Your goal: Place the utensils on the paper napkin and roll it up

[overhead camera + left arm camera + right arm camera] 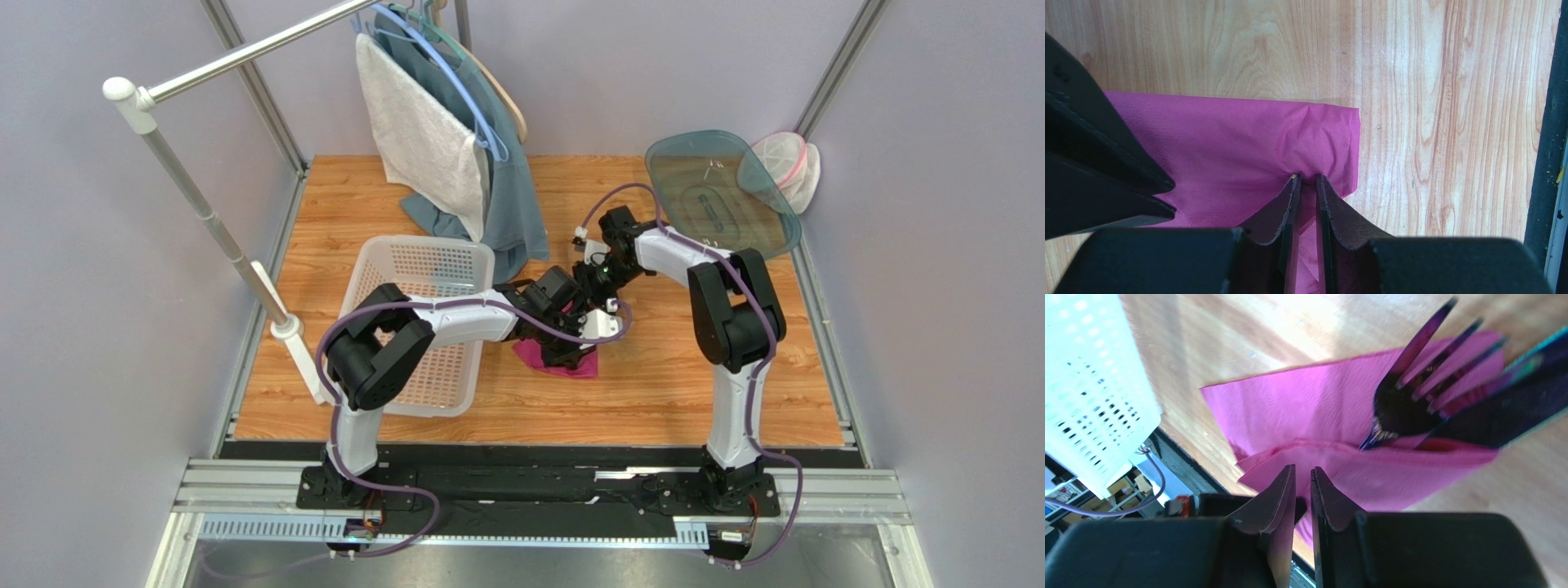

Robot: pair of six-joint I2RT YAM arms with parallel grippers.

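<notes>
Cutlery is showing only in your right wrist view: a glossy purple fork (1404,407) is lying in the folded paper napkin (1303,410), tines sticking out. Your left gripper (1306,179) is pinching the thin, dimpled sheet at the middle of the wooden tabletop (1413,61); your right gripper (1303,470) is standing slightly parted, empty.

Left claw (1306,179) pinching; right claw (1303,470) slightly parted.

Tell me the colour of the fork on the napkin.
The fork is dark purple; the right wrist view shows it best.
</notes>
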